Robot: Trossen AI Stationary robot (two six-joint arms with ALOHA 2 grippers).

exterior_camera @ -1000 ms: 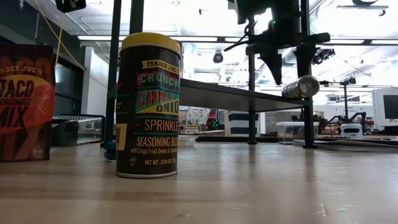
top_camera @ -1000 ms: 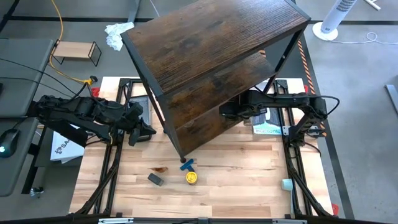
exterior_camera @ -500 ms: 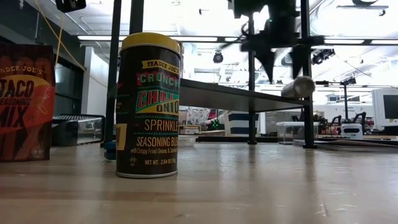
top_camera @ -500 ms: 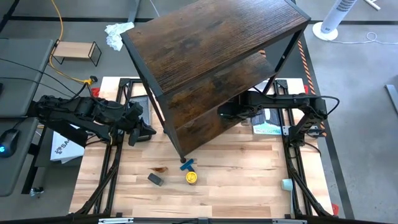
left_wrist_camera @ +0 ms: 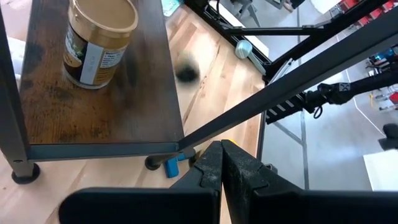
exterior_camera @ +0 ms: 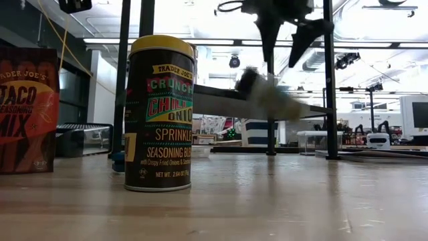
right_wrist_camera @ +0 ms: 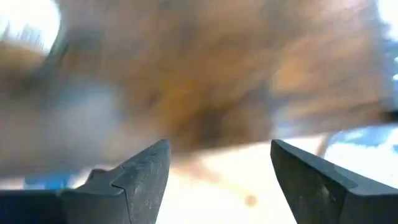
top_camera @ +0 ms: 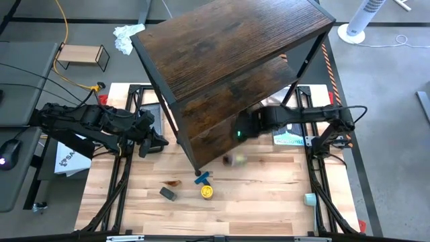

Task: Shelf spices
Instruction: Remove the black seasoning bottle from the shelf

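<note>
Blurred tan, a jar (top_camera: 235,160) tumbles off the shelf (top_camera: 222,128) toward the worktop (top_camera: 269,195), my right claw (top_camera: 240,132) gaping empty above it, left claw (top_camera: 160,142) pinched together, parked aside.

The shelf (top_camera: 222,50) has dark brown, grained boards in a thin black frame. The table (top_camera: 269,195) is pale striped wood. On it stand a yellow-lidded jar (exterior_camera: 160,114) with a black label lettered in yellow, green and red, a red packet (exterior_camera: 27,110) with yellow lettering, a dark grey box (top_camera: 167,194) and a blue piece (top_camera: 202,178). A tan-lidded jar (left_wrist_camera: 99,40) carries a white label. Both arms are black.
</note>
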